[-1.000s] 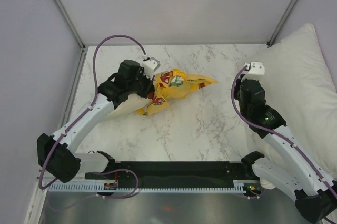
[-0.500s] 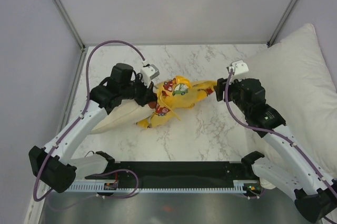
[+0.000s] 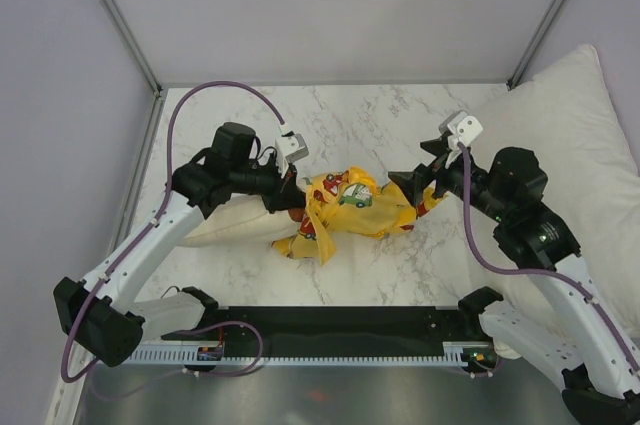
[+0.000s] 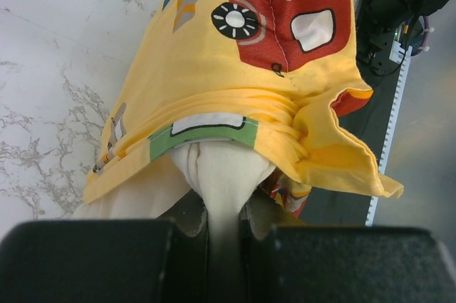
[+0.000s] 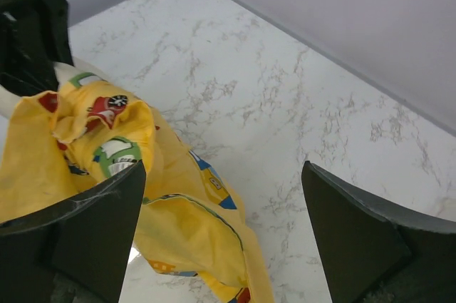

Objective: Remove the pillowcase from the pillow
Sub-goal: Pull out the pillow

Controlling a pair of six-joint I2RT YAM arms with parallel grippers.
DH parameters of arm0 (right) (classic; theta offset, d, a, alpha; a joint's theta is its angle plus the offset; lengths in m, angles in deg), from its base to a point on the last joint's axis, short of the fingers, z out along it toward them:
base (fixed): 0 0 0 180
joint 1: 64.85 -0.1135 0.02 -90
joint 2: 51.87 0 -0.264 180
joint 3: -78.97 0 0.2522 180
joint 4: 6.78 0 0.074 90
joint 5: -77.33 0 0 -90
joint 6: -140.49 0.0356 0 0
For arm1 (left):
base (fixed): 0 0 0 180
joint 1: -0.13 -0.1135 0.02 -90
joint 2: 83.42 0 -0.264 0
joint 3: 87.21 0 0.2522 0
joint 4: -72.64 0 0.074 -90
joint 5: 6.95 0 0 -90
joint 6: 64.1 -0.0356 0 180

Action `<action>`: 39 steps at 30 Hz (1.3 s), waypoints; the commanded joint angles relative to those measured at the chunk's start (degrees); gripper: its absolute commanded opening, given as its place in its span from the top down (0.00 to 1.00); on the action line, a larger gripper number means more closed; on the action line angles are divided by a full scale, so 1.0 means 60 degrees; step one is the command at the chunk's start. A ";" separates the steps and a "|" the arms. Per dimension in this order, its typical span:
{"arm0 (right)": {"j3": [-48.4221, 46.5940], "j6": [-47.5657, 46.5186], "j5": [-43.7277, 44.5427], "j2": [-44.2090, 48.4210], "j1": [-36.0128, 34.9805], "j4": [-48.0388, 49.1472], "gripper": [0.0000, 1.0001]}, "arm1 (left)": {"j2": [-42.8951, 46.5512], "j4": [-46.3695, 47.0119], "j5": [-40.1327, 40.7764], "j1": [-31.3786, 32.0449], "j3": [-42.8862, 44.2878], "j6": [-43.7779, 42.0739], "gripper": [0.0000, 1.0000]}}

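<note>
Pillowcase (image 3: 350, 213) print: red truck, green-and-white car, spoked wheels, a green band along the hem. Any lettering is too small to read. It lies bunched mid-counter between the two arms, covering only one end of the pillow (image 3: 222, 227). The pillow's cream body sticks out on the left side, lying on the counter (image 3: 370, 120) and partly under the left arm.

Left fingers (image 4: 85, 260) clenched on a fold of cream pillow fabric, right at the pillowcase hem. Right fingers (image 5: 356, 242) released and spread wide, hanging over the pillowcase's far tail, one finger just touching or just above the yellow cloth, can't tell which.

Large white pillow (image 3: 580, 135) leans at the right edge, behind the right arm. Purple cables (image 3: 215, 93) loop over both arms. Black rail (image 3: 340, 330) runs along the near edge.

Counter is white marble-look with grey veins. Plain pale-grey walls, metal frame posts (image 3: 115, 15) in the corners.
</note>
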 commanded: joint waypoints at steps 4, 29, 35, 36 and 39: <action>-0.1130 -0.0726 -0.2410 -0.0454 0.0000 -0.1376 0.02 | 0.0126 0.0324 -0.1026 -0.0042 0.0425 -0.0361 0.98; 0.0158 -0.0289 -0.0425 -0.1863 -0.2095 -0.1863 1.00 | 0.0317 0.0294 -0.0836 -0.0027 0.0440 -0.0376 0.98; 0.0540 0.0532 0.3864 -0.1116 -0.2080 -0.0763 1.00 | 0.0360 0.0396 -0.0061 -0.0027 0.0396 -0.0332 0.98; 0.0496 0.0896 0.4669 -0.1115 -0.2080 -0.0776 1.00 | 0.0418 0.0455 0.0550 -0.0027 0.0352 -0.0230 0.98; 0.0379 0.1221 0.6841 -0.1173 -0.1934 -0.0776 1.00 | 0.0434 0.0631 0.1461 -0.0027 0.0264 -0.0083 0.98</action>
